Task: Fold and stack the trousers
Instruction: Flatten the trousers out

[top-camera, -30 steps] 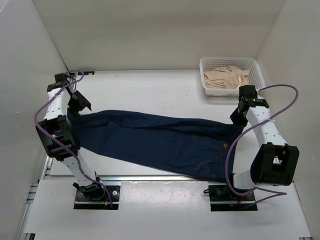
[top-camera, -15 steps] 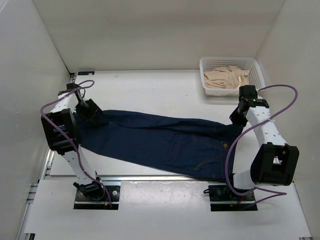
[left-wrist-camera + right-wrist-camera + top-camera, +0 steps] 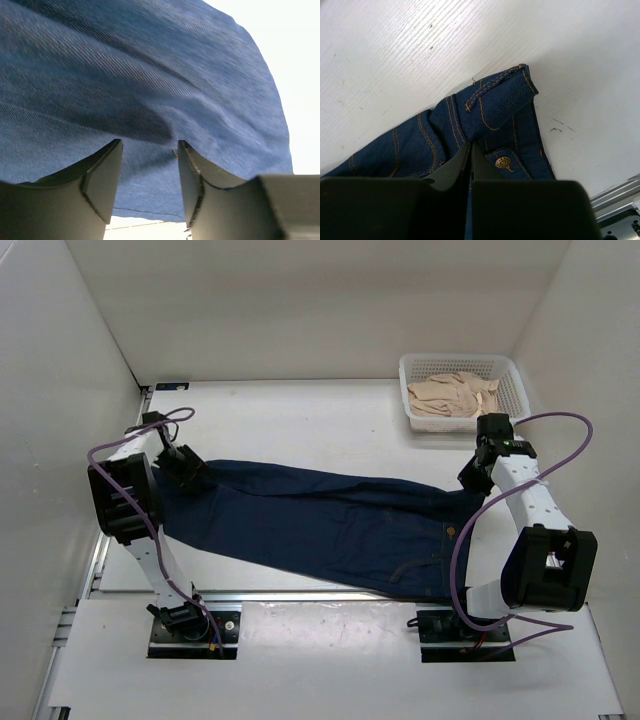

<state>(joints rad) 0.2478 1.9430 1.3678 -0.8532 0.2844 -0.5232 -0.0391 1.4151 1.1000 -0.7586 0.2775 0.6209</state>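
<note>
The dark navy trousers (image 3: 330, 525) lie stretched across the table, leg ends at the left and waistband at the right. My left gripper (image 3: 190, 472) sits low over the leg end. In the left wrist view its jaws stand apart at the gripper (image 3: 149, 145), with flat denim (image 3: 150, 75) below and nothing pinched. My right gripper (image 3: 472, 478) is at the far waistband corner. In the right wrist view this gripper (image 3: 471, 146) is shut on the tan-stitched waistband fold (image 3: 490, 107), beside a brass button (image 3: 503, 162).
A white basket (image 3: 455, 358) holding beige cloth (image 3: 452, 395) stands at the back right, just beyond the right arm. White walls enclose the table on the left, back and right. A metal rail (image 3: 300, 595) runs along the near edge.
My left gripper has swung from the far left corner rightwards and down onto the leg end. The right arm and the trousers have stayed put.
</note>
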